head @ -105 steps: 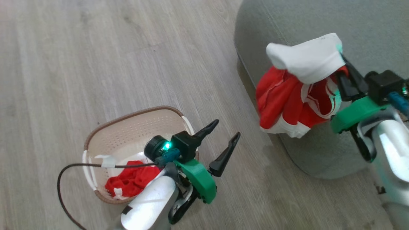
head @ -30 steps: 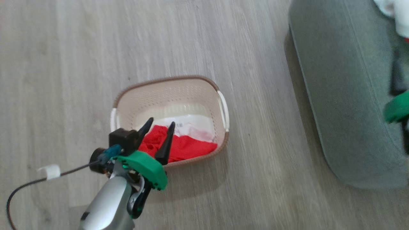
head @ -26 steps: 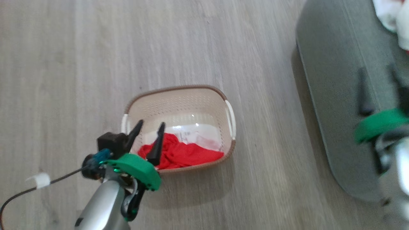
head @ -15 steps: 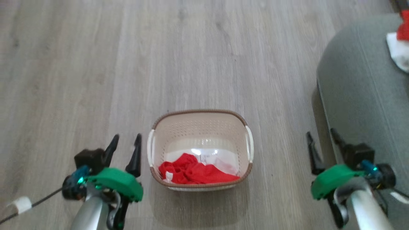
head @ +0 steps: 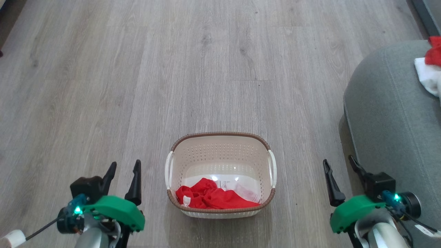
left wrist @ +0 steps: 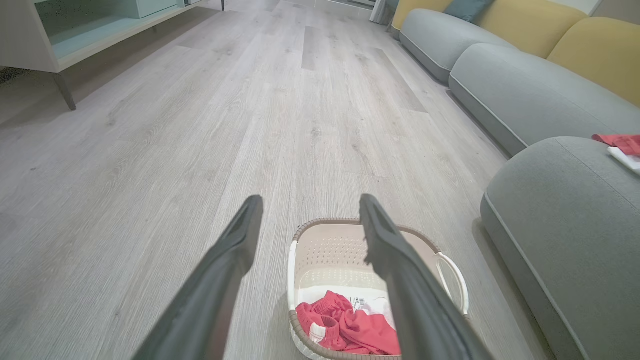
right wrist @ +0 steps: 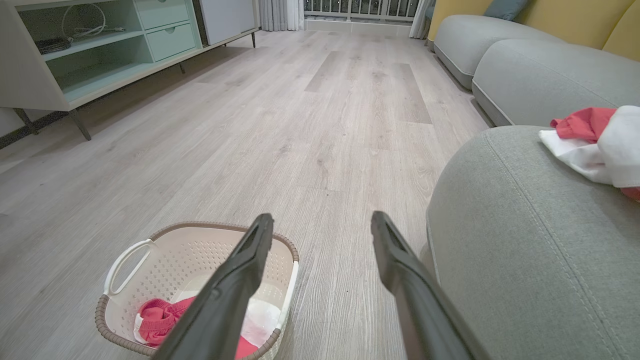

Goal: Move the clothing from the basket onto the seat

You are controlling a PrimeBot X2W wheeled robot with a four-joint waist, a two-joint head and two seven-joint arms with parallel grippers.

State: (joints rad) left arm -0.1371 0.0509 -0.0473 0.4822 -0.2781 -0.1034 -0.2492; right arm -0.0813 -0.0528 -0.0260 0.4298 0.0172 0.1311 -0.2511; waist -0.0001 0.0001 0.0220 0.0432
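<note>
A cream basket (head: 220,144) with a brown rim stands on the wood floor between my arms; the basket (left wrist: 325,250) and the basket (right wrist: 165,255) also appear in both wrist views. Red clothing (head: 213,198) lies crumpled in its near end, over a label sticker. More red and white clothing (head: 430,70) rests on the grey-green seat (head: 386,113) at the right; that clothing (right wrist: 595,140) lies on top of the seat (right wrist: 525,240). My left gripper (head: 124,167) hangs open left of the basket. My right gripper (head: 339,164) hangs open between basket and seat. Both are empty.
Pale wood floor stretches ahead. A low cabinet (right wrist: 100,55) with shelves and drawers lines the far left. Further grey seats with yellow back cushions (left wrist: 500,65) run along the right wall beyond the near seat.
The head camera swung back to face the basket squarely. The right gripper let go of the red and white garment, which now lies on the seat, and both arms came back low beside the basket.
</note>
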